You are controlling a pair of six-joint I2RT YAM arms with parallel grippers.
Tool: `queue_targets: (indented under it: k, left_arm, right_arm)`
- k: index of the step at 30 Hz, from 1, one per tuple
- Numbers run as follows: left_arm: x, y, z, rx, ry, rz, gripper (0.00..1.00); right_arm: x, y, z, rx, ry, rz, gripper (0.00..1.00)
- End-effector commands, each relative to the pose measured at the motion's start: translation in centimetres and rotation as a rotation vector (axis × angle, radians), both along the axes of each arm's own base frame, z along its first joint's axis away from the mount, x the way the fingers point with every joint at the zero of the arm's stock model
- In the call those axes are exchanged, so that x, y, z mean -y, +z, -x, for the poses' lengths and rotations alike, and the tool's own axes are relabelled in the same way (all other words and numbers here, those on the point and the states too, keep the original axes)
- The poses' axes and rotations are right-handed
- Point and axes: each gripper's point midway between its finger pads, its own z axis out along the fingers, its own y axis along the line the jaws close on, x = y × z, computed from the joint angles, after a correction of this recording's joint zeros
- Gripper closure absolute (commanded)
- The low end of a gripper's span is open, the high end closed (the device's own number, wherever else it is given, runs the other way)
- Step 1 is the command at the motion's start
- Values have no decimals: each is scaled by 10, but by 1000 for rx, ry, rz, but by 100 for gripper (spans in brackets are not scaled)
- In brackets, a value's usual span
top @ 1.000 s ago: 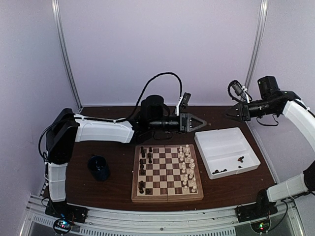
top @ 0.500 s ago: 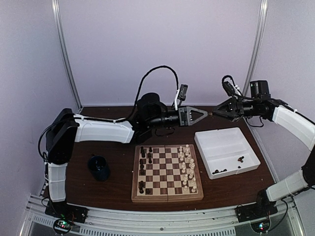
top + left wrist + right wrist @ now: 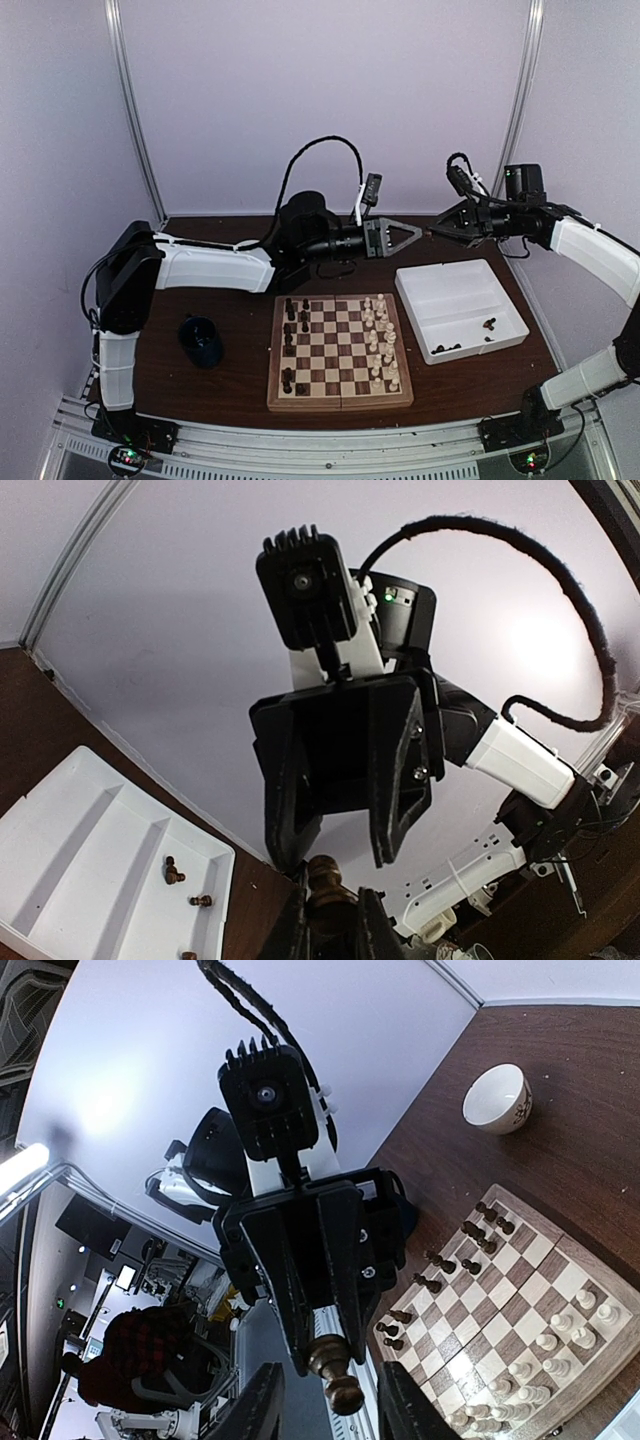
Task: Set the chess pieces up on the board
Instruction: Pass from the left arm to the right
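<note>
Above the table's far side my two grippers meet tip to tip. The left gripper (image 3: 416, 233) (image 3: 330, 908) is shut on the base of a dark brown chess piece (image 3: 328, 878) (image 3: 337, 1368), whose knobbed head points at the right gripper (image 3: 436, 229) (image 3: 335, 1405). That gripper is open, one finger on each side of the head, with gaps still showing. The board (image 3: 340, 403) (image 3: 520, 1305) lies below at centre, with dark pieces (image 3: 291, 330) along its left side and cream pieces (image 3: 381, 338) along its right.
A white three-compartment tray (image 3: 415, 300) (image 3: 90, 830) right of the board holds a few dark pieces (image 3: 488, 323). A dark blue cup (image 3: 202, 341) stands left of the board. A white bowl (image 3: 498, 1098) sits on the brown table.
My right gripper swung left from the far right to face the left gripper's tips, and its jaws narrowed round the piece's head. The left gripper rose slightly with the piece.
</note>
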Motion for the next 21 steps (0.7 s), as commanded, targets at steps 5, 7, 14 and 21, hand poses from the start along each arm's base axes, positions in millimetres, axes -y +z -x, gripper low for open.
queue_targets:
  k: [5, 7, 14, 21]
  left_arm:
    - [1, 20, -2, 36, 7, 75, 90]
    - [1, 20, -2, 37, 7, 77, 90]
    - [0, 19, -3, 30, 17, 80, 90]
    - [4, 13, -5, 13, 9, 67, 90]
  right_arm:
    - [-2, 3, 7, 23, 22, -15, 63]
    - [-2, 1, 7, 23, 17, -12, 62]
    - [-2, 0, 8, 22, 20, -12, 68]
    - [-2, 3, 8, 38, 22, -14, 81]
